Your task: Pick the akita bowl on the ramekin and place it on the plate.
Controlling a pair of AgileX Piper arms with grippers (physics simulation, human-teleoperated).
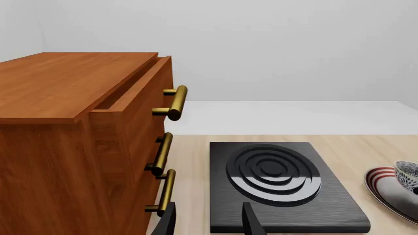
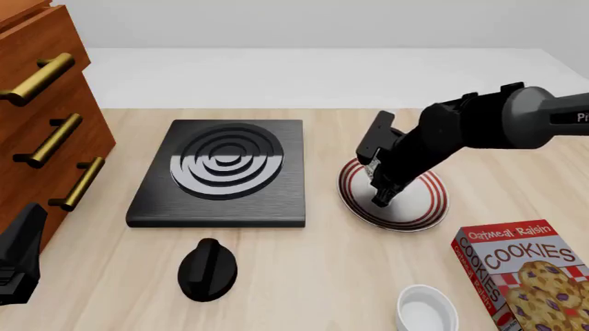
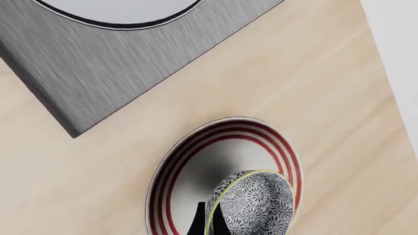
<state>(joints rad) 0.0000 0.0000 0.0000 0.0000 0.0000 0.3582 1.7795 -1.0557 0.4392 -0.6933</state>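
Right black gripper (image 2: 381, 198) mid-right of front view, fingers pinching rim of speckled black-and-white akita bowl (image 3: 251, 205), over red-ringed white plate (image 2: 432, 207). Plain white ramekin (image 2: 427, 310) lower right, empty.

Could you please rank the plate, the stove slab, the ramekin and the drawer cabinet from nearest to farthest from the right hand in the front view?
1. Plate, directly beneath the right hand.
2. Stove slab, to its left.
3. Ramekin, at the table's near edge.
4. Drawer cabinet, far left.

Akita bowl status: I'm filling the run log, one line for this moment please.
akita bowl: over plate, held | right gripper: shut on rim | left gripper: open, idle | ramekin: empty
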